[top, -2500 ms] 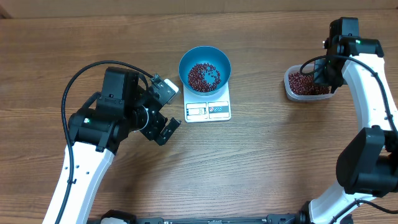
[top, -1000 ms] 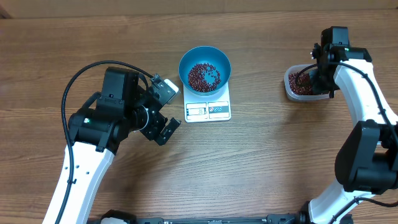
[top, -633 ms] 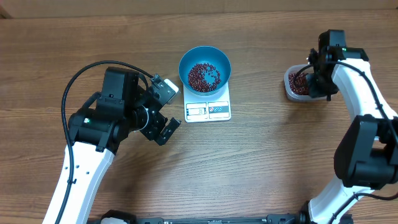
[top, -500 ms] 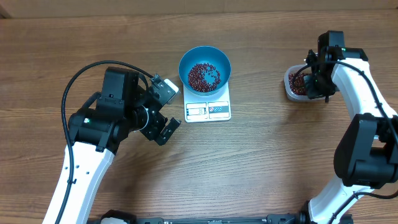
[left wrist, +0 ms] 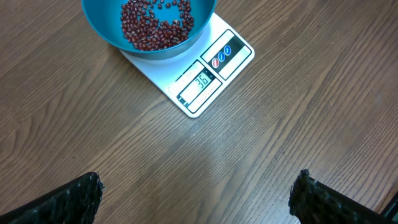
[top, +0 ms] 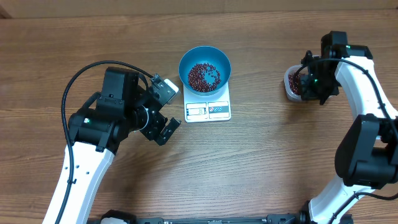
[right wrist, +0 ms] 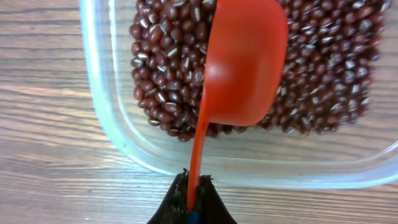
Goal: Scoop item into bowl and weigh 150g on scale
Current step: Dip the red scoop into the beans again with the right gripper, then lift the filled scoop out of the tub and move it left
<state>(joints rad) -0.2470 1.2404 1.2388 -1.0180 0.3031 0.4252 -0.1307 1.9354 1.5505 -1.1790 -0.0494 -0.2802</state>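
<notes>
Right gripper (right wrist: pixel 191 190) shifted over tub (right wrist: pixel 106 115), clenched on scoop (right wrist: pixel 245 62) above beans (right wrist: pixel 165 74), bowl (left wrist: pixel 99 28) part-filled, left gripper (left wrist: pixel 199 199) released.

The table (top: pixel 249 162) is matt, grained wood. The tub (right wrist: pixel 102 93) is clear glossy plastic, the scoop (right wrist: pixel 245 62) smooth red plastic, and the beans (right wrist: pixel 161 68) have a sheen.

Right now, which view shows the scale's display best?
Left wrist: the scale display sits close and unobstructed, digits visible. Overhead shows the display tiny and unreadable. Right wrist doesn't show it.

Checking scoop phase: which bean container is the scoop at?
The clear tub at right, under the right gripper's red scoop; the blue bowl sits on the scale.
</notes>
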